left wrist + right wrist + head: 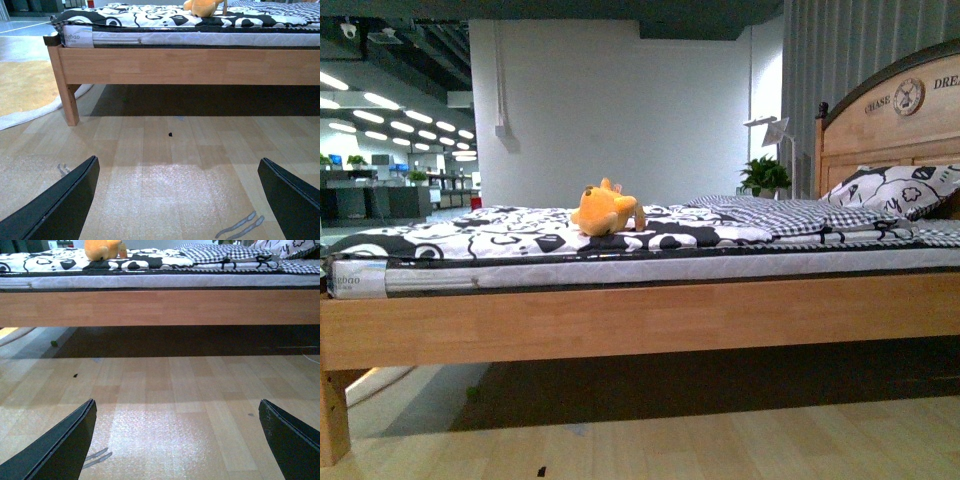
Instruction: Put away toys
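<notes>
The small orange-yellow plush animal lies on top of the bed, on the black-and-white patterned sheet, well apart from the black-and-white patterned pillow by the wooden headboard.

It is slumped on its side. Its rounded body runs roughly along the bed's length, and a stubby limb sticks out toward the headboard end.

Both arms are low, over the pale wood-plank floor, facing the bed's light wooden side rail. The toy is therefore above and well ahead of them, beyond the mattress edge.

The left gripper has its dark fingers spread wide and holds nothing. The right gripper is also spread wide and empty.

In the front view the toy sits a little left of centre, so the left arm looks slightly nearer — though not by much.

The plush looks soft and squashy, so it should give under a pinch. The sheet under it is loose cloth and could be caught along with it.
</notes>
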Available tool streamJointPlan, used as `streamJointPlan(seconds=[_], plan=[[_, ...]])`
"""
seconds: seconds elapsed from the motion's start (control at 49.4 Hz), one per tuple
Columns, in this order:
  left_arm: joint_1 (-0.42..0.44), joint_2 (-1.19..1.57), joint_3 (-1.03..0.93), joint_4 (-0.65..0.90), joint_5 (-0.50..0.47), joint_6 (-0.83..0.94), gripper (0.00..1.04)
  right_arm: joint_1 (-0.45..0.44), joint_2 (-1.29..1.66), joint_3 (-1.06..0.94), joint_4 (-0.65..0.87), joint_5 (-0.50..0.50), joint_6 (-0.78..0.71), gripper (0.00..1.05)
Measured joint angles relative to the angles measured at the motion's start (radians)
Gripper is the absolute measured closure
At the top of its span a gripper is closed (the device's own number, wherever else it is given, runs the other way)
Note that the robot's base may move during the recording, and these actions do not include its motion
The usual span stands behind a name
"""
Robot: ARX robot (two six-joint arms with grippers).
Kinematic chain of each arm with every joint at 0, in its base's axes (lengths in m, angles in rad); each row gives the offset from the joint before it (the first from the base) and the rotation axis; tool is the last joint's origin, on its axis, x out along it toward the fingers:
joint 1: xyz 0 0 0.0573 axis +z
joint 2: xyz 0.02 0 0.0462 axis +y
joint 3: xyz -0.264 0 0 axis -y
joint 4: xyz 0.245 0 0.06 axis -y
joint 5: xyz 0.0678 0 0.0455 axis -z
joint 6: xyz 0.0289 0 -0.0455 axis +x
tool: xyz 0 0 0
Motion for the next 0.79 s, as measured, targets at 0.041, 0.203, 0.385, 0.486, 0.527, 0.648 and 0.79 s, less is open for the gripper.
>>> streamJointPlan(seconds=[0.041, 0.203, 0.385, 0.486, 0.527, 0.648, 0.79], plan=[[0.0, 0.0, 0.0, 0.0, 0.0, 0.0, 0.06, 0.0, 0.0, 0.0, 0.0, 0.0, 0.0, 0.06], [0.0, 0.0, 0.0, 0.0, 0.0, 0.0, 0.06, 0.0, 0.0, 0.0, 0.0, 0.0, 0.0, 0.06], [0.0, 0.0, 0.0, 0.0, 0.0, 0.0, 0.06, 0.0, 0.0, 0.0, 0.0, 0.0, 0.0, 0.06], [0.0, 0.0, 0.0, 0.0, 0.0, 0.0, 0.06, 0.0, 0.0, 0.0, 0.0, 0.0, 0.0, 0.06], [0.0, 0.0, 0.0, 0.0, 0.0, 0.0, 0.06, 0.0, 0.0, 0.0, 0.0, 0.0, 0.0, 0.06], [0.0, 0.0, 0.0, 0.0, 0.0, 0.0, 0.06, 0.0, 0.0, 0.0, 0.0, 0.0, 0.0, 0.06], [0.0, 0.0, 0.0, 0.0, 0.0, 0.0, 0.06, 0.0, 0.0, 0.0, 0.0, 0.0, 0.0, 0.06]])
